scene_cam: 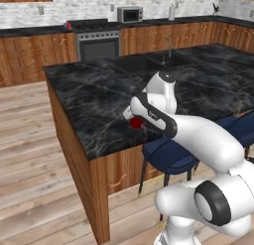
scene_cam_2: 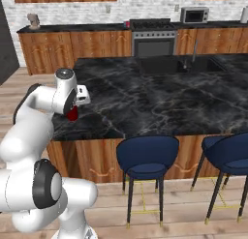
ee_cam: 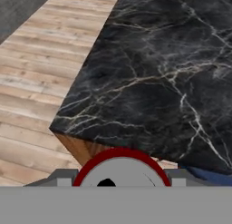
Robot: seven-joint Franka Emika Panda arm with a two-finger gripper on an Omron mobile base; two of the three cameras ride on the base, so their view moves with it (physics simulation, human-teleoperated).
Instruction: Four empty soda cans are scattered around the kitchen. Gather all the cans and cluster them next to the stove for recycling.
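My gripper is shut on a red soda can, whose silver top and red rim sit between the fingers in the hand view. The can hangs under the hand just above the near corner of the black marble island. From the other side the can shows red below the wrist. The stove stands against the far wall, silver with an oven front. Another red can stands on the counter at the stove's left, with something blue right beside it.
The island holds a sink with a faucet. Blue stools stand along its near side. A microwave sits on the back counter right of the stove. Wooden floor lies left of the island.
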